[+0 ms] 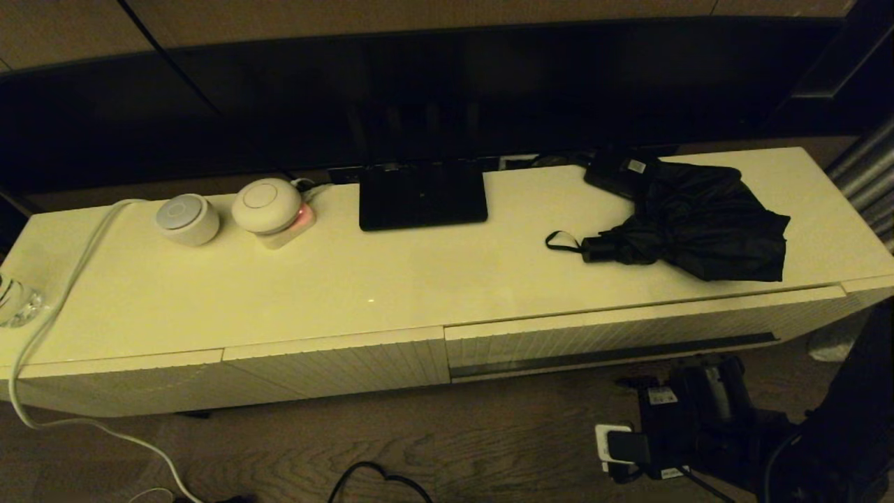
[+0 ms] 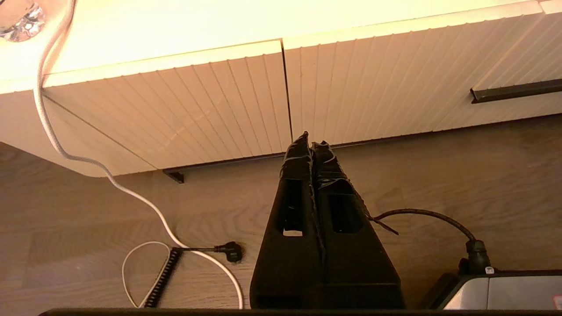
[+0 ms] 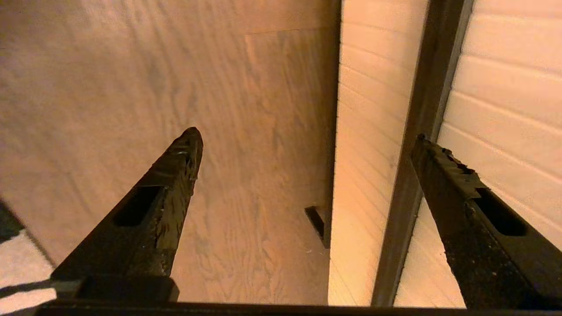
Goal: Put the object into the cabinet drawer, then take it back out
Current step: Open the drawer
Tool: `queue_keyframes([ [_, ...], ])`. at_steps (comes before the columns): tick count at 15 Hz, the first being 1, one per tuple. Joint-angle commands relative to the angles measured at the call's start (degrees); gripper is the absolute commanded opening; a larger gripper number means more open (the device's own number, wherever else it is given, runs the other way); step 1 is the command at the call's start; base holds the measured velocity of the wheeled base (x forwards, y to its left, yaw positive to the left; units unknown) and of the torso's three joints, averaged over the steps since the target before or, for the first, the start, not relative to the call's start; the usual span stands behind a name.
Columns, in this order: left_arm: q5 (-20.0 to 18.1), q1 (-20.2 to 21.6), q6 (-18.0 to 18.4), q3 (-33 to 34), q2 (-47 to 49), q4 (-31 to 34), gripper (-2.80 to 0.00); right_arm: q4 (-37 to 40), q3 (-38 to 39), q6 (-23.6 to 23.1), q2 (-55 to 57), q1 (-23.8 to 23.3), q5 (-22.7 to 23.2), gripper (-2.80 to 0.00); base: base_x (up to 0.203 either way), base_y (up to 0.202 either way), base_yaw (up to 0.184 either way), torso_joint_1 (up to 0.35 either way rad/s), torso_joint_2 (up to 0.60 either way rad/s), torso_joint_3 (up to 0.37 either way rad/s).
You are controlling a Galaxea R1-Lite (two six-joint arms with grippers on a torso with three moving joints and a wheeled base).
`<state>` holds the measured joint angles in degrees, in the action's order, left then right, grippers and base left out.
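The object, a black folding umbrella (image 1: 698,223) with baggy fabric and a wrist loop, lies on the cabinet top at the right, and no gripper touches it. Below it the cabinet drawer (image 1: 628,332) shows its ribbed cream front and long dark handle strip (image 1: 614,355). My right gripper (image 3: 307,136) is open and empty, low in front of that drawer. One finger is over the floor, the other past the handle strip (image 3: 421,153). The right arm (image 1: 705,412) shows dark at the lower right. My left gripper (image 2: 311,140) is shut and empty, low before the cabinet front, near the seam between the two left doors.
On the cabinet top stand a flat black stand (image 1: 422,195), a small black box with a white label (image 1: 618,171), two round white devices (image 1: 187,218) (image 1: 267,204) and a glass (image 1: 17,300). A white cable (image 1: 70,279) runs off the left end. Cables and a plug (image 1: 614,443) lie on the wooden floor.
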<state>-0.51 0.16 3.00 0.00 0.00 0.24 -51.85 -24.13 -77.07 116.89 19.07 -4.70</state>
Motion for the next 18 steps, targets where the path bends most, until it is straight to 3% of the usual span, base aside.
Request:
queue_keyframes([
  [1, 0.0, 0.0, 0.0, 0.2, 0.0, 0.0, -2.8, -0.3, -1.4, -0.5, 1.4, -0.5, 0.0, 0.0, 0.0, 0.0, 0.0, 0.0, 0.0, 0.0],
  [8, 0.0, 0.0, 0.1, 0.2, 0.0, 0.0, -2.8, -1.9, -5.2, -0.5, 4.8, -1.2, 0.1, 0.0, 0.0, 0.0, 0.0, 0.0, 0.0, 0.0],
  [18, 0.0, 0.0, 0.0, 0.2, 0.0, 0.0, -2.8, -2.3, -4.2, -0.4, 7.0, -1.1, 0.2, 0.0, 0.0, 0.0, 0.0, 0.0, 0.0, 0.0],
])
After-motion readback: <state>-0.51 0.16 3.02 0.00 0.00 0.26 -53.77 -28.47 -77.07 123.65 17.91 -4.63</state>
